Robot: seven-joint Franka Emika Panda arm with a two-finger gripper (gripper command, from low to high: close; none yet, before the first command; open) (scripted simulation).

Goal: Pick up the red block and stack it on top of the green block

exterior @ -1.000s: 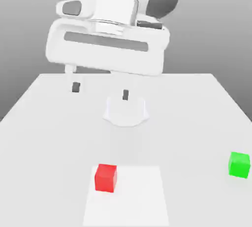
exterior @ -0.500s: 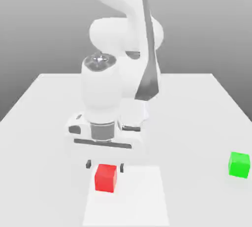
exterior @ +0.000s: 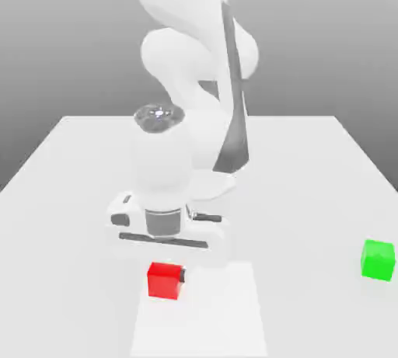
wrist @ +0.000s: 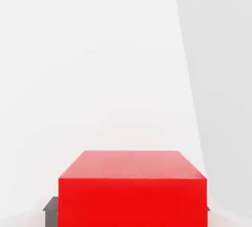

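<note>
The red block (exterior: pixel 164 281) rests on the white table near its front edge, on a lighter square patch. My gripper (exterior: pixel 166 274) has come straight down over it, and its jaws press against the block's two sides; one dark fingertip (exterior: pixel 183 275) shows against the block's right face. In the hand view the red block (wrist: pixel 132 189) sits between the two dark pads (wrist: pixel 50 205). The green block (exterior: pixel 378 260) stands alone on the table, far off toward the exterior view's right.
The white table (exterior: pixel 311 178) stretches wide around both blocks. The arm's white links (exterior: pixel 194 61) rise behind the hand, over the middle of the table. A paler square patch (exterior: pixel 218 318) marks the surface under the red block.
The hand has dropped from high above the table down over the red block, and the fingers have closed from wide apart onto its sides. The green block has not moved.
</note>
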